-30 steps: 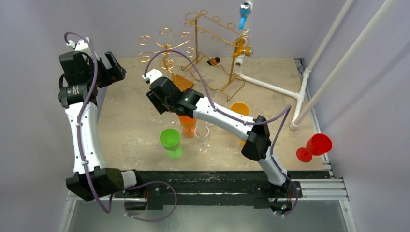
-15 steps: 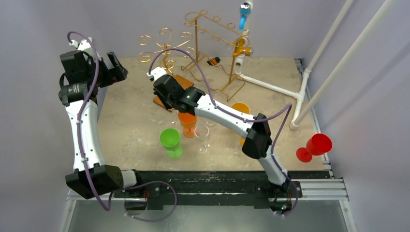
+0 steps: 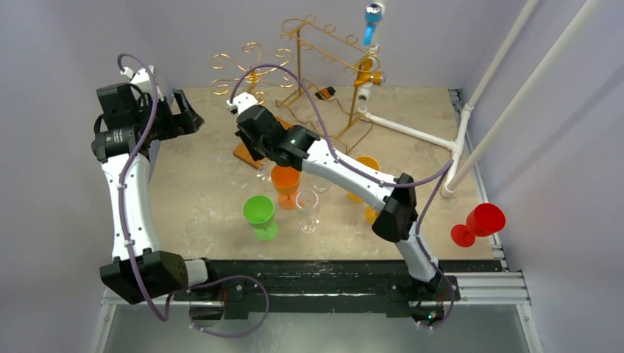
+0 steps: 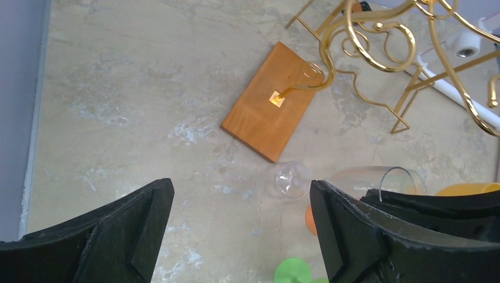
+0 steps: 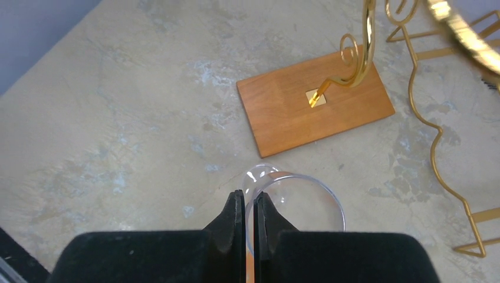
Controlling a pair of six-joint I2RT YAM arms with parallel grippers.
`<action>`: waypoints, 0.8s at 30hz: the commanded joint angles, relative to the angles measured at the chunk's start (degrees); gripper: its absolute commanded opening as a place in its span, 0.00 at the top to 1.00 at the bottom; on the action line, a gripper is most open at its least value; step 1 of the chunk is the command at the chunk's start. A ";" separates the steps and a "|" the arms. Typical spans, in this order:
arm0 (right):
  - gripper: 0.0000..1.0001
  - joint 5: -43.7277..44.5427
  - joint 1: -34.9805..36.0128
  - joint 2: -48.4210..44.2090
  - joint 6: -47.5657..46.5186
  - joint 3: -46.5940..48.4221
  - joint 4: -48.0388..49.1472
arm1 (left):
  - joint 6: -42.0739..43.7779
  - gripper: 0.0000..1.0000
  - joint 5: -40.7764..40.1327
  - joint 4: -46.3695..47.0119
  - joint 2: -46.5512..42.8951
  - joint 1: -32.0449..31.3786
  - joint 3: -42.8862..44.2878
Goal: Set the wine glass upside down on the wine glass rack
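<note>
Bearing gold rack (image 4: 271, 109): beige mottled tabletop (image 3: 199, 184), lavender walls (image 3: 44, 44).

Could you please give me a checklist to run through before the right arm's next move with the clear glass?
1. Right tool shut on the clear wine glass rim: ok.
2. Glass lifted: cannot tell.
3. Glass turned upside down: not ok, its mouth faces up.
4. Left tool open, apart from the glass: ok.
5. Gold rack upright on its wooden base, hooks free: ok.
</note>
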 commanded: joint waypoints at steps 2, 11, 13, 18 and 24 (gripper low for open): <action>1.00 -0.50 1.34 -15.11 3.55 -2.10 4.98 | 3.17 0.06 13.53 -3.35 -3.17 0.32 0.24; 1.00 -2.86 1.69 -30.19 5.43 -12.06 14.87 | 18.76 0.00 28.18 -17.18 -0.91 0.35 1.90; 1.00 -3.11 1.84 -31.92 5.89 -12.76 16.26 | 20.68 0.00 29.59 -17.82 -2.29 0.26 0.67; 1.00 -4.43 2.33 -32.56 6.26 -10.69 16.31 | 22.64 0.00 36.98 -18.30 -4.27 0.27 -0.88; 1.00 -4.96 3.00 -34.23 6.71 -12.39 18.35 | 19.32 0.00 44.39 -12.95 -6.07 -0.83 -4.41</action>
